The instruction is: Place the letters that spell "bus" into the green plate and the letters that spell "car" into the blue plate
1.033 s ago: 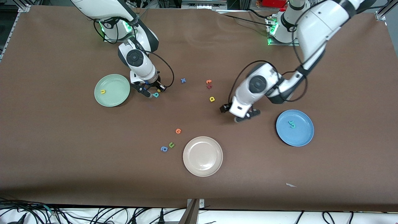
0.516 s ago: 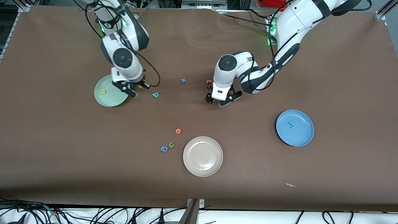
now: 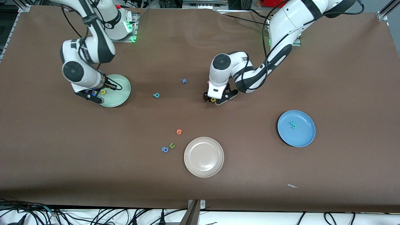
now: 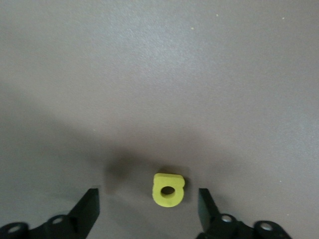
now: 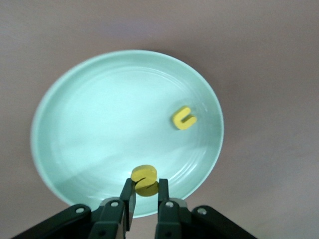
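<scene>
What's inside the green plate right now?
One yellow "u" lies in the green plate. The right gripper hangs over its rim, shut on the yellow "s", not yet dropped. In the front view the arm covers part of the plate.

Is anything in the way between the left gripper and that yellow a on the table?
Nothing visible. The left gripper is right over the yellow a, a finger on each side, only bare table around it.
</scene>
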Tool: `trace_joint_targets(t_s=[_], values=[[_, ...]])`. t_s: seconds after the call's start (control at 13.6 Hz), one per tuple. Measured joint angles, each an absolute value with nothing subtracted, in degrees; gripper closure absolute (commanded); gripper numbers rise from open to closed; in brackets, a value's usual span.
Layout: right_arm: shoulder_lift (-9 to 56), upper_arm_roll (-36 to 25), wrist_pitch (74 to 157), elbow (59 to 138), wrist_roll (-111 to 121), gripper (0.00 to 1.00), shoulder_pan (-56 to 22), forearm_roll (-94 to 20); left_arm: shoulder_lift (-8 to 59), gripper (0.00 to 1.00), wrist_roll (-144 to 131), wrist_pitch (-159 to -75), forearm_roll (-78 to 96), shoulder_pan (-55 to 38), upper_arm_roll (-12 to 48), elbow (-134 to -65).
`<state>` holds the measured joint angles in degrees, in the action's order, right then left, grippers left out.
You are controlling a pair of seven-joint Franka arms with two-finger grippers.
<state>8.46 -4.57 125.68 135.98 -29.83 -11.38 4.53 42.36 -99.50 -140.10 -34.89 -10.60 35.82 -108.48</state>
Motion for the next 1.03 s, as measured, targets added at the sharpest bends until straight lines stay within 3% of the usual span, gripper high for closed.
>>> trace_joint_targets(t_s=[0.22,0.3,0.37,0.44,0.52,0.59,0.89,1.03], values=[[9.5,-5.2,132.0,140.0,-27.1,0.83,-11.4,4.4,43.0,0.26,-100.1,-140.0,-34.9,-13.3,33.5,-106.9],[10.1,-5.3,132.8,140.5,-26.7,0.66,-11.4,4.4,43.0,0.32,-100.1,-140.0,-34.9,-13.4,33.5,-106.7],[10.4,-5.5,133.0,140.5,-26.5,0.31,-11.4,4.4,43.0,0.43,-100.1,-140.0,-34.9,-13.4,33.4,-106.7],[10.4,-5.6,133.3,140.5,-26.3,0.07,-11.4,4.4,43.0,0.52,-100.1,-140.0,-34.9,-13.5,33.4,-106.5],[10.4,-5.6,133.5,140.5,-26.3,0.02,-11.4,4.4,43.0,0.65,-100.1,-140.0,-34.9,-13.5,33.4,-106.2],[10.2,-5.6,133.5,140.4,-26.3,0.02,-11.4,4.4,43.0,0.71,-100.1,-140.0,-34.9,-13.6,33.4,-106.1],[8.0,-4.9,133.5,139.8,-26.7,0.02,-11.5,3.6,42.9,0.79,-100.1,-139.9,-34.9,-13.7,33.3,-105.5],[6.8,-1.2,133.5,139.2,-29.7,0.02,-11.6,0.5,42.9,0.79,-100.1,-139.9,-34.9,-13.7,33.3,-105.5]])
